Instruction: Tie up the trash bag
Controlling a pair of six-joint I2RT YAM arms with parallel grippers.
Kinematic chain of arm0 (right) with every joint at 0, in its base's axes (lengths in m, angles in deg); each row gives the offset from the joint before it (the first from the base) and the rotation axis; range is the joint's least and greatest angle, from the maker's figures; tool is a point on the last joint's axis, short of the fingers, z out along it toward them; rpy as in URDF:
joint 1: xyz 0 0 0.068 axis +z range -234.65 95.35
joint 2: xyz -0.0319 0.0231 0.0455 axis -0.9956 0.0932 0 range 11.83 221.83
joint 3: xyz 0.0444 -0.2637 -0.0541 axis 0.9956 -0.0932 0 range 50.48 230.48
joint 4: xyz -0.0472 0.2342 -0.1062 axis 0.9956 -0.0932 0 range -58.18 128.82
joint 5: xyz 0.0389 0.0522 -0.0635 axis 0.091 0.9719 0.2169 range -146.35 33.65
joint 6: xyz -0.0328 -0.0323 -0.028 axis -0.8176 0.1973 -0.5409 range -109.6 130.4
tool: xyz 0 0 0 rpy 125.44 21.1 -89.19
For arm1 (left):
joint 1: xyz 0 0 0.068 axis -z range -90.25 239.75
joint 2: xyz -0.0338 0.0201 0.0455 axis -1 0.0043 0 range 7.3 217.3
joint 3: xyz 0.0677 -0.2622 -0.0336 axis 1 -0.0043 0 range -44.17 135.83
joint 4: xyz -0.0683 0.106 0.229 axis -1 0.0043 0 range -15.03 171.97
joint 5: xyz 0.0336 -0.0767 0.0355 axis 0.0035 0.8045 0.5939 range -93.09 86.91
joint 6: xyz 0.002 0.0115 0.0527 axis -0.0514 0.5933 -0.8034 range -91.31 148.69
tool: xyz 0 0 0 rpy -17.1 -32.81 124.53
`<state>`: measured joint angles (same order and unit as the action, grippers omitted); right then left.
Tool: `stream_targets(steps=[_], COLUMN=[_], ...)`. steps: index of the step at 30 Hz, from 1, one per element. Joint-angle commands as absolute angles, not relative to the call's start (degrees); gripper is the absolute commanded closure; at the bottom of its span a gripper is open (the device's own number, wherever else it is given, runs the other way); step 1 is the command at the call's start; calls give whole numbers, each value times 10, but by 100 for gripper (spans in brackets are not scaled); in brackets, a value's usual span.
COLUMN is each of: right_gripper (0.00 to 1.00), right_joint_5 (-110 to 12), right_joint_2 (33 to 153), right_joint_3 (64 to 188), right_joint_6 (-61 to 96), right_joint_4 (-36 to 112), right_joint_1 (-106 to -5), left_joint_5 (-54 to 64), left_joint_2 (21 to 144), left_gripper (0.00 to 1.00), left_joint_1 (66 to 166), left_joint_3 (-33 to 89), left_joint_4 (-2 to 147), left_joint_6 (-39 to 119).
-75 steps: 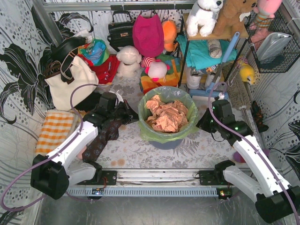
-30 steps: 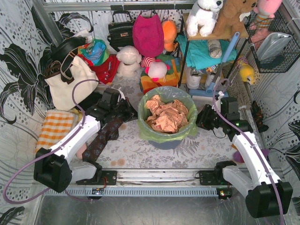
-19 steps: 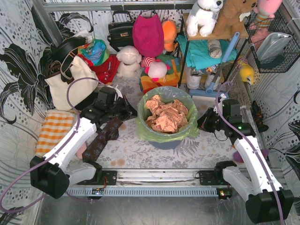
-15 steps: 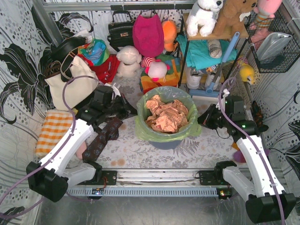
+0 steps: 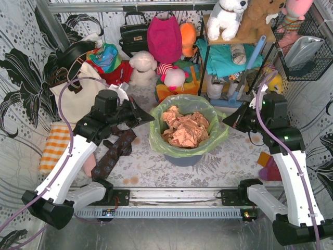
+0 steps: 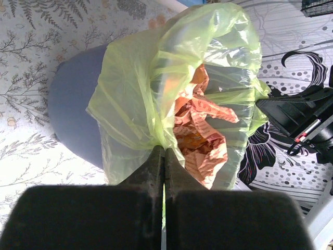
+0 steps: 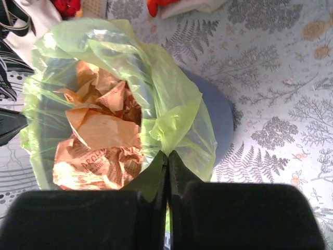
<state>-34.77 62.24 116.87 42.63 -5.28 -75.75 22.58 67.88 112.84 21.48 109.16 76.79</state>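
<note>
The lime-green trash bag (image 5: pixel 177 148) lines a round blue-grey bin (image 5: pixel 186 158) at the table's middle, with crumpled brown paper (image 5: pixel 184 128) inside. My left gripper (image 5: pixel 151 117) is shut on the bag's left rim and holds it lifted off the bin. My right gripper (image 5: pixel 227 122) is shut on the bag's right rim, also lifted. In the left wrist view the gripper (image 6: pixel 163 152) pinches a gathered fold of the bag (image 6: pixel 140 94). In the right wrist view the gripper (image 7: pixel 167 155) pinches the bag's fold (image 7: pixel 177 114) above the bin (image 7: pixel 218 112).
A cream tote bag (image 5: pixel 78 86) and an orange checked cloth (image 5: pixel 54 146) lie at the left. A dark patterned cloth (image 5: pixel 114 153) lies under the left arm. Plush toys (image 5: pixel 156 67) and a shelf (image 5: pixel 234 57) crowd the back. A wire basket (image 5: pixel 307 52) hangs at the right.
Both arms have risen while gripping the bag's rim. The rim has come up off the bin's edge on both sides.
</note>
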Motion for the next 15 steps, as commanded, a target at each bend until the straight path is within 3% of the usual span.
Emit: stream_targets(steps=[1,15], right_gripper=[100,100], right_joint_5=[-350,-205], right_joint_2=[629,672], right_joint_3=[1216,1277], right_joint_6=[410,462], right_joint_4=[-68,62], right_joint_1=[-761,-761], left_joint_5=[229,220], left_joint_2=[681,698], left_gripper=[100,100], left_joint_1=[1126,1125], left_joint_3=[254,330], left_joint_4=[1093,1099], left_joint_6=[763,743])
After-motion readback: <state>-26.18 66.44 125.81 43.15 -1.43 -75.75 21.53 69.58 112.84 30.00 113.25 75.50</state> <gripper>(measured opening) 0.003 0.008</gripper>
